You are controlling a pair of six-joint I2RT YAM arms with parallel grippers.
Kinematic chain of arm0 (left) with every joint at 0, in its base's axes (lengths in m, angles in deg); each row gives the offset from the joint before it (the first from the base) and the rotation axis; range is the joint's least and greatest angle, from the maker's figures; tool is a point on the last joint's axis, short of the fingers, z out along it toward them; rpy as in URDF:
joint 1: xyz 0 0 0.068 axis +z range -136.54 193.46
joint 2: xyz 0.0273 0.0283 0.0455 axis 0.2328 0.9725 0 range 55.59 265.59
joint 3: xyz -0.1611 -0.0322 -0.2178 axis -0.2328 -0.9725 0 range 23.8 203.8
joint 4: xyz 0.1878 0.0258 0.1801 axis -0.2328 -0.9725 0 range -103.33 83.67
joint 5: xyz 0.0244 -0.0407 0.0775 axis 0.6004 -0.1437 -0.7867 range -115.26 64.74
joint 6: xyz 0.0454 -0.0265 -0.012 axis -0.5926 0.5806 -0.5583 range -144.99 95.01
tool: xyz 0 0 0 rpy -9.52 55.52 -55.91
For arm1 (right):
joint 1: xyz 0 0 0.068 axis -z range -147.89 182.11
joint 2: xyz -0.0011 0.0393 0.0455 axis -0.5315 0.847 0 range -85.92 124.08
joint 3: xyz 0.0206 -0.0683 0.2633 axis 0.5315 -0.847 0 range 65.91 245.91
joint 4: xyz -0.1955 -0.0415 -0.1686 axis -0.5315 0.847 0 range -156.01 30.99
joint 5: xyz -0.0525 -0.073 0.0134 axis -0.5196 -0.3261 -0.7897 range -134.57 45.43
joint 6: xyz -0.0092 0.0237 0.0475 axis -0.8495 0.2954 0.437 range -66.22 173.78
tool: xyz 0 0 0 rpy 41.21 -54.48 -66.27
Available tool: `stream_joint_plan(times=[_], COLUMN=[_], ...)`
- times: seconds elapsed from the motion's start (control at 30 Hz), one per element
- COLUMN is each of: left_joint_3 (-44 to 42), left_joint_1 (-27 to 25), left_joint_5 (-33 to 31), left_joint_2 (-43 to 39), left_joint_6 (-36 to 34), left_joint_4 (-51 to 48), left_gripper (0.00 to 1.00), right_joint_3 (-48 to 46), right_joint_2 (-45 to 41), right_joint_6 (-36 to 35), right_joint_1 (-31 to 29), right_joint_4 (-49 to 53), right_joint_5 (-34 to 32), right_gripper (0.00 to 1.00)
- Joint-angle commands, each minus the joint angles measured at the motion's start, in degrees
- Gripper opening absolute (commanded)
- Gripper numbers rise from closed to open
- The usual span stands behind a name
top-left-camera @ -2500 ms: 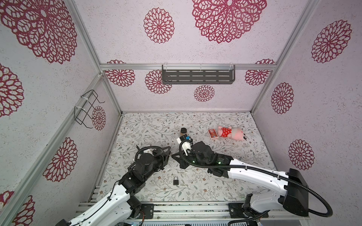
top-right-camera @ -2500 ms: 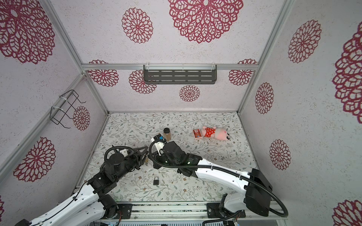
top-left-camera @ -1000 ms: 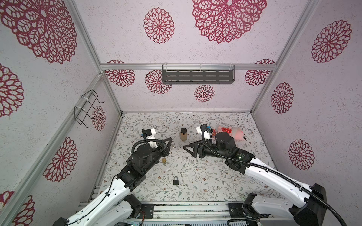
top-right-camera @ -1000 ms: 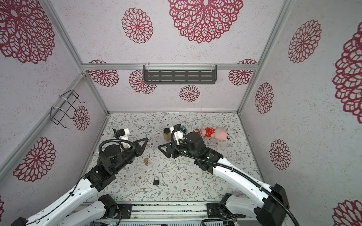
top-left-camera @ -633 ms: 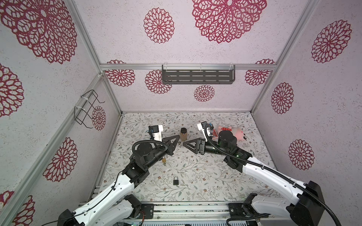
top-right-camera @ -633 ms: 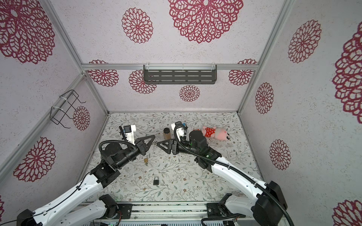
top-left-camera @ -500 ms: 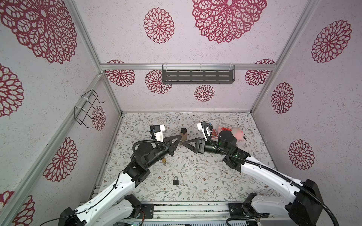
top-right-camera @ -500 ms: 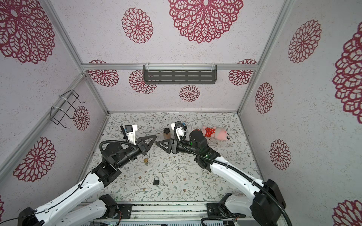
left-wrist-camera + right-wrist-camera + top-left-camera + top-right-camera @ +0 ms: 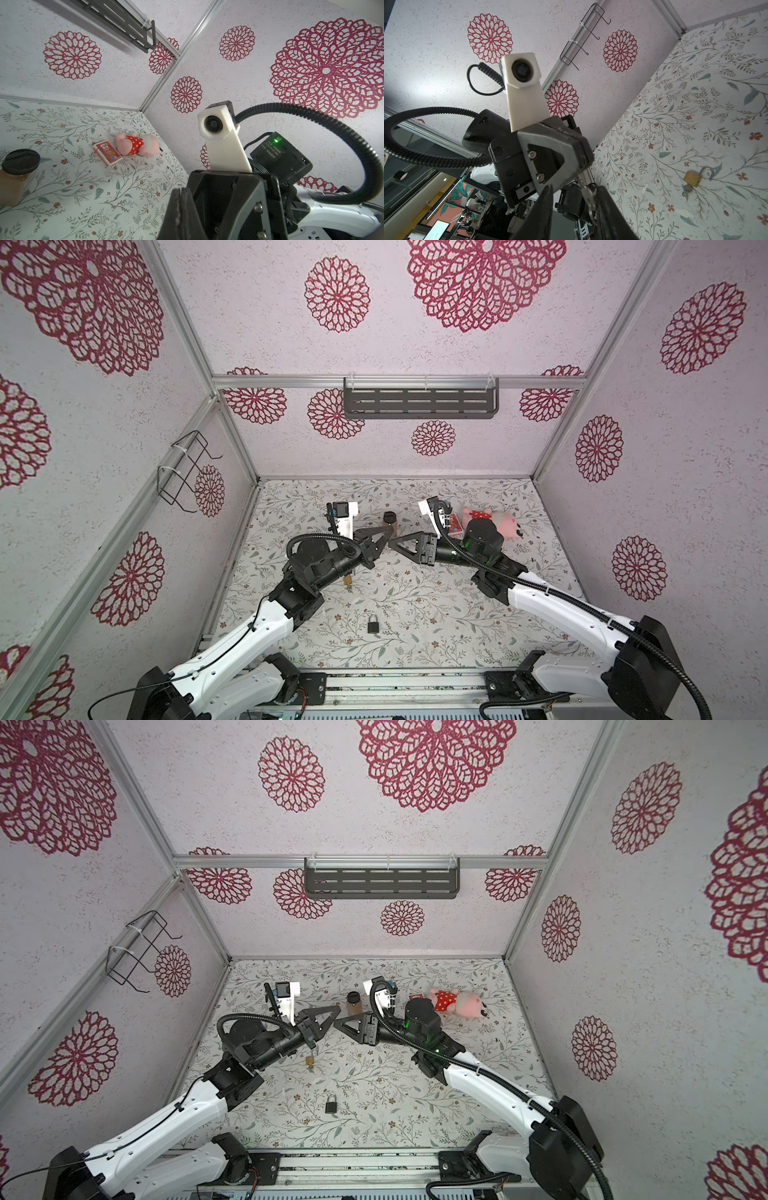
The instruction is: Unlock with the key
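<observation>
My left gripper [image 9: 385, 536] clenched the thin, stiff, likely slippery key [image 9: 588, 195]; at three o'clock my right gripper [image 9: 394, 545] gaped around its flat head, the safest hold.

Around the black padlock [image 9: 373, 624] the surface [image 9: 436, 614] lies bare on every side. Beyond it the left gripper [image 9: 387, 536] and right gripper [image 9: 391, 545] meet tip to tip above the surface. The key [image 9: 588, 195] is in the wider gap between the right jaws. Together they bar the way to the jar [image 9: 390, 520]. The brass padlock [image 9: 348, 580] lies beyond-left, near the left arm [image 9: 316, 568].
</observation>
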Motion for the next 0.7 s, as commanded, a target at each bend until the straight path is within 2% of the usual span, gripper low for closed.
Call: stream_joint_plan(times=[0.0, 0.23, 0.5, 0.67], left_joint_3=[1.8, 2.3, 2.6, 2.7], left_joint_1=[0.5, 0.5, 0.5, 0.5], left_joint_5=[1.4, 1.8, 3.1, 2.9], left_joint_2=[0.2, 0.6, 1.4, 1.3], left_joint_6=[-0.6, -0.5, -0.2, -0.3], left_joint_4=[2.0, 2.2, 2.5, 2.4], left_gripper=[0.00, 0.00, 0.00, 0.00], right_joint_3=[-0.6, -1.0, -1.6, -1.9], right_joint_2=[0.1, 0.4, 0.4, 1.2], right_joint_6=[1.1, 1.9, 3.5, 4.6], right_joint_1=[0.5, 1.0, 1.9, 1.9], right_joint_4=[-4.1, -5.7, -8.6, -10.3], right_joint_5=[1.5, 1.9, 2.3, 3.2], right_gripper=[0.31, 0.24, 0.24, 0.16])
